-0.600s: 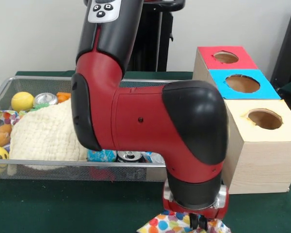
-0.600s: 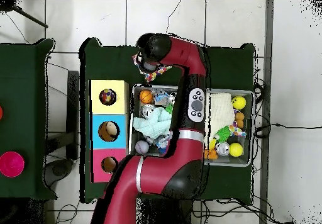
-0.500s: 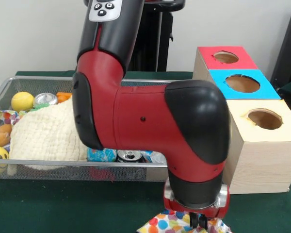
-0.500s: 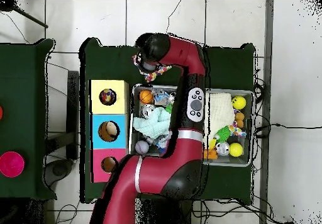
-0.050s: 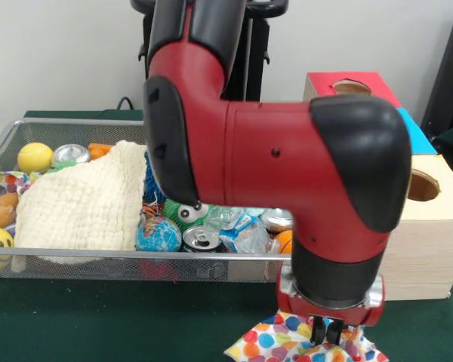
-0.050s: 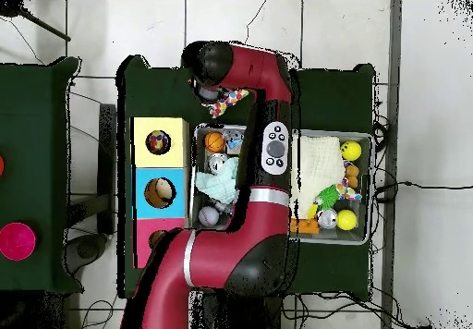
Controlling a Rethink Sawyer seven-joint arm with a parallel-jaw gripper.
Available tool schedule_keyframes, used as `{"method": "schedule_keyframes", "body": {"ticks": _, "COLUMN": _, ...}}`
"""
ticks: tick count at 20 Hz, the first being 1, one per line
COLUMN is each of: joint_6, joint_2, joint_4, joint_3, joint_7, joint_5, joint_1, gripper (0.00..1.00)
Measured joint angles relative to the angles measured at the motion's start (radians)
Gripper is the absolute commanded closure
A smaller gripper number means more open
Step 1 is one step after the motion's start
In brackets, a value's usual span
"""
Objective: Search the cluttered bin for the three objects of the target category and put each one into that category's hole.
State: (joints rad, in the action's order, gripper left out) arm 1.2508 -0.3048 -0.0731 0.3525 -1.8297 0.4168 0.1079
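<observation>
Nearest you in the front view, the gripper (image 5: pixel 330 332) is hanging just over the green table (image 5: pixel 98 320), and its jaws are pinching a polka-dot cloth (image 5: pixel 275 343) that is spilling out below and to either side of them. Compared with half a second ago, the arm (image 5: pixel 272 151) is sliding sideways toward the wooden box (image 5: pixel 430 249), carrying the cloth along outside the bin rather than over it. You are seeing the same shift from overhead: the wrist is now sitting closer to the box end of the table, with the dotted cloth (image 6: pixel 224 99) trailing beside it.

Just behind the cloth, the wire bin (image 5: pixel 121 260) is showing more of its contents as the arm is clearing out of the way: a globe ball (image 5: pixel 157 234), a can (image 5: pixel 202 240), crumpled clear plastic (image 5: pixel 240 230) and a cream knitted cloth (image 5: pixel 79 207) draped over the clutter at one side, with a yellow ball (image 5: pixel 35 157) at the back corner.

Farther off, the box is partly hidden by the elbow. Its yellow hole (image 5: pixel 421 185) is peeking out beside the forearm, the blue section is barely showing, and the red hole (image 5: pixel 350 87) is standing at the far end.

In my judgement you are partway through a delivery: the cloth is out of the bin but not yet over any hole, and it is still hanging below the level of the box top, so a lift looks needed before it can drop in.
</observation>
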Motion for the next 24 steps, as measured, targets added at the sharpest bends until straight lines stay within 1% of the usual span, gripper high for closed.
{"method": "schedule_keyframes", "body": {"ticks": 10, "joint_6": 0.0, "joint_2": 0.062, "joint_4": 0.0, "joint_3": 0.032, "joint_7": 0.0, "joint_5": 0.003, "joint_1": -0.001, "gripper": 1.0}}
{"method": "schedule_keyframes", "body": {"ticks": 15, "joint_6": 0.002, "joint_2": 0.092, "joint_4": -0.012, "joint_3": 0.033, "joint_7": 0.0, "joint_5": 0.002, "joint_1": -0.002, "gripper": 1.0}}
{"method": "schedule_keyframes", "body": {"ticks": 20, "joint_6": 0.005, "joint_2": 0.175, "joint_4": -0.131, "joint_3": 0.031, "joint_7": 0.0, "joint_5": -0.006, "joint_1": -0.024, "gripper": 1.0}}
{"method": "schedule_keyframes", "body": {"ticks": 21, "joint_6": 0.0, "joint_2": 0.226, "joint_4": -0.216, "joint_3": 0.03, "joint_7": 0.0, "joint_5": -0.009, "joint_1": -0.04, "gripper": 1.0}}
{"method": "schedule_keyframes", "body": {"ticks": 22, "joint_6": -0.001, "joint_2": 0.253, "joint_4": -0.258, "joint_3": 0.03, "joint_7": 0.0, "joint_5": -0.012, "joint_1": -0.048, "gripper": 1.0}}
{"method": "schedule_keyframes", "body": {"ticks": 23, "joint_6": -0.007, "joint_2": 0.323, "joint_4": -0.371, "joint_3": 0.03, "joint_7": 0.0, "joint_5": -0.016, "joint_1": -0.071, "gripper": 1.0}}
{"method": "schedule_keyframes", "body": {"ticks": 24, "joint_6": -0.008, "joint_2": 0.343, "joint_4": -0.404, "joint_3": 0.03, "joint_7": 0.0, "joint_5": -0.016, "joint_1": -0.078, "gripper": 1.0}}
